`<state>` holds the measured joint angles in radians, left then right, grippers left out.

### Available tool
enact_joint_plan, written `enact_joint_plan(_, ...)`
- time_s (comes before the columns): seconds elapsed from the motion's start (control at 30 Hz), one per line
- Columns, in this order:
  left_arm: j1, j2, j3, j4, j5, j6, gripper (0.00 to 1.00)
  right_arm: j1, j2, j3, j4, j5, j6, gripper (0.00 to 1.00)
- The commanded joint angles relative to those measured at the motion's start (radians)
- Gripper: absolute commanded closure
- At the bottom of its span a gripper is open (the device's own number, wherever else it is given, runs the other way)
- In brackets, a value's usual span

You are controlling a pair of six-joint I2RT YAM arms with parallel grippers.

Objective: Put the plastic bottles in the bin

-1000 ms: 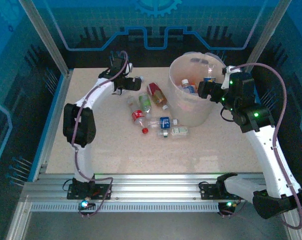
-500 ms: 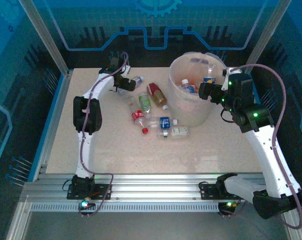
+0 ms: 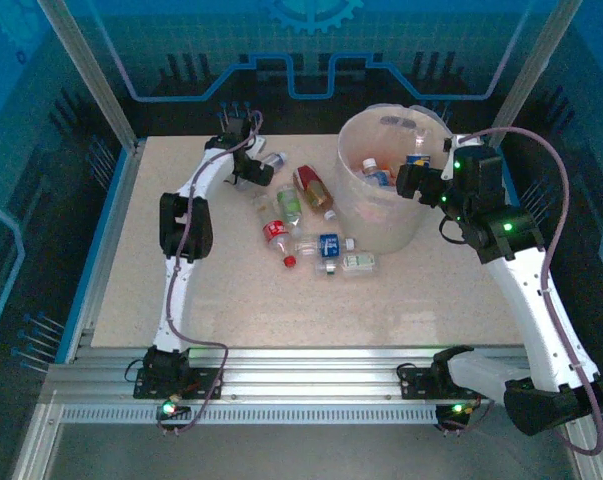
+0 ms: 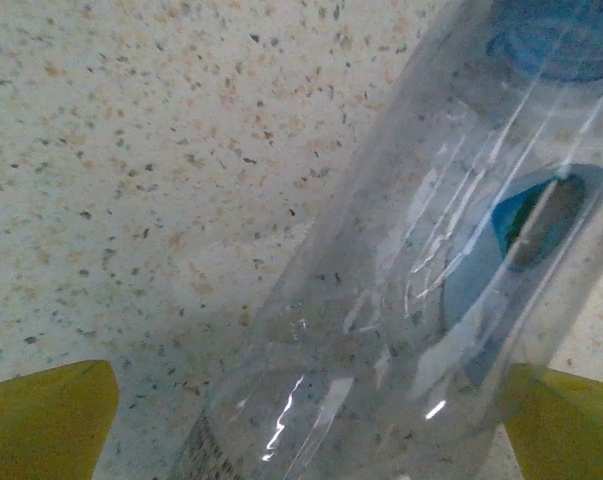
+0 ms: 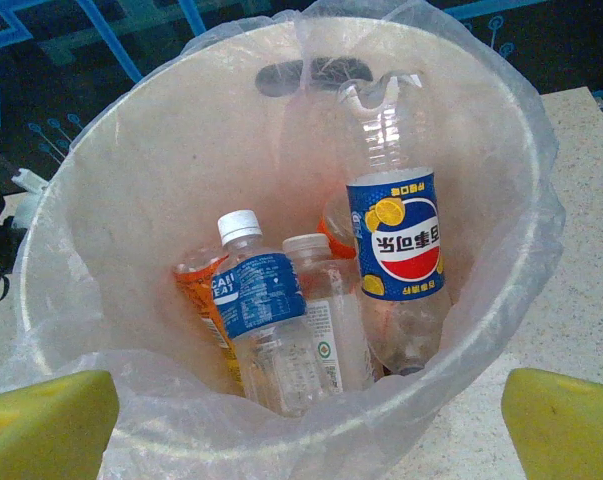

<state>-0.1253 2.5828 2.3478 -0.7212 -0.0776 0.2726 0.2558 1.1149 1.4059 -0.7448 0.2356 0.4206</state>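
A clear plastic bottle (image 4: 401, 300) with a blue label lies on the speckled table between my left gripper's (image 4: 306, 430) yellow fingertips (image 4: 41, 420), which stand wide open on either side of it. From above, that left gripper (image 3: 253, 165) is at the back left, down on this bottle (image 3: 273, 158). Several more plastic bottles lie mid-table: red-orange (image 3: 314, 190), green (image 3: 289, 207), red (image 3: 274, 235), blue (image 3: 326, 245), pale (image 3: 358, 263). My right gripper (image 3: 406, 180) hangs open and empty at the bin's (image 3: 381, 230) right rim. Inside the bin (image 5: 161, 150) are a Pepsi bottle (image 5: 401, 240), a blue-labelled one (image 5: 261, 290) and others.
A thin bag liner (image 5: 281, 440) drapes over the bin's rim just below my right fingers. Metal frame posts (image 3: 91, 70) and blue panels wall the table at the back and sides. Open tabletop (image 3: 311, 310) stretches in front of the bottles.
My left arm has stretched toward the back of the table and its gripper has come down over the clear bottle. The right arm has barely moved.
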Motion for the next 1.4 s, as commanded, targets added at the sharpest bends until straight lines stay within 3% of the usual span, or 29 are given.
enact_joint_plan(0.0, 0.006, 0.039, 0.053, -0.051, -0.015, 0.026, 0.01, -0.001, 0.007, -0.005, -0.008, 0.018, 0.014, 0.0)
enact_joint_plan(0.17, 0.006, 0.067, 0.063, -0.072, -0.064, 0.027, 0.03, 0.0, 0.018, -0.01, -0.004, 0.022, 0.018, 0.0)
enact_joint_plan(0.4, 0.007, 0.082, 0.054, -0.109, -0.109, 0.035, 0.37, 0.005, 0.039, -0.01, -0.001, 0.021, 0.018, 0.0)
enact_joint_plan(0.53, 0.007, 0.058, 0.033, -0.102, -0.129, 0.03, 0.5, 0.007, 0.043, -0.01, -0.001, 0.015, 0.017, 0.0)
enact_joint_plan(0.77, 0.008, -0.089, -0.067, -0.023, -0.166, -0.009, 0.52, 0.009, 0.039, -0.001, -0.008, -0.005, 0.012, 0.0)
enact_joint_plan(1.07, 0.009, -0.44, -0.308, 0.119, -0.153, -0.118, 0.52, 0.009, 0.016, -0.002, 0.016, -0.103, 0.01, 0.0)
enact_joint_plan(1.27, 0.007, -0.726, -0.557, 0.218, -0.055, -0.25, 0.51, 0.009, 0.011, 0.008, 0.064, -0.222, 0.012, 0.0)
enact_joint_plan(1.37, 0.007, -0.877, -0.711, 0.29, 0.058, -0.332, 0.51, 0.009, 0.012, 0.007, 0.103, -0.297, 0.021, 0.0)
